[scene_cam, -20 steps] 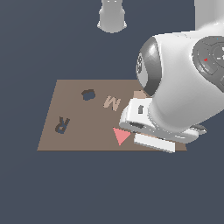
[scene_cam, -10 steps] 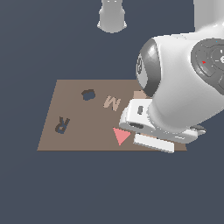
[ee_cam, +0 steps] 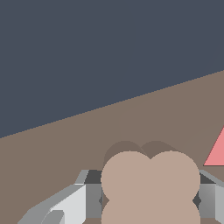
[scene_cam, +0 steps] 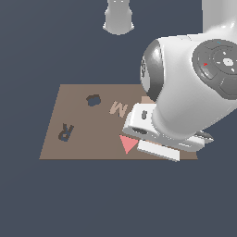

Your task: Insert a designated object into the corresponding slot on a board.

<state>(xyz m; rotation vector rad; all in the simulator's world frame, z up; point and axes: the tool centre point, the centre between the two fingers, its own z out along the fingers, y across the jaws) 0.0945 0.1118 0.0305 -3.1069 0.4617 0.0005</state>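
The brown rectangular board [scene_cam: 88, 139] lies flat on a dark blue-grey floor [scene_cam: 69, 199]. On the exterior view's left side of it sit 2 dark cut-outs: the lobed, flower-shaped slot [scene_cam: 93, 99] toward the far edge, and an R-shaped cut-out [scene_cam: 66, 132] nearer and further left, well apart from the slot. A tan letter M [scene_cam: 119, 109] lies just right of the slot, near the board's middle. A pink triangle [scene_cam: 127, 143] lies near the board's near edge, touching the arm's white wrist housing as seen in that view.

The white Panda arm [scene_cam: 194, 92] fills the exterior view's right side and hides the right part of the board. A pale cylindrical base [scene_cam: 119, 16] stands at the far edge of the scene, beyond the board.

In the wrist view, the gripper [ee_cam: 151, 197] has its 2 grey fingers [ee_cam: 72, 203] set on either side of the clover-shaped piece [ee_cam: 151, 183], a light-tan four-lobed flat part. The jaws are only as far apart as the piece is wide and appear closed against its sides. A darker, lobed shadow of the piece falls on the board surface [ee_cam: 109, 131] beside it. The pink triangle [ee_cam: 216, 151] shows close to the held piece. The slot is outside the wrist view.
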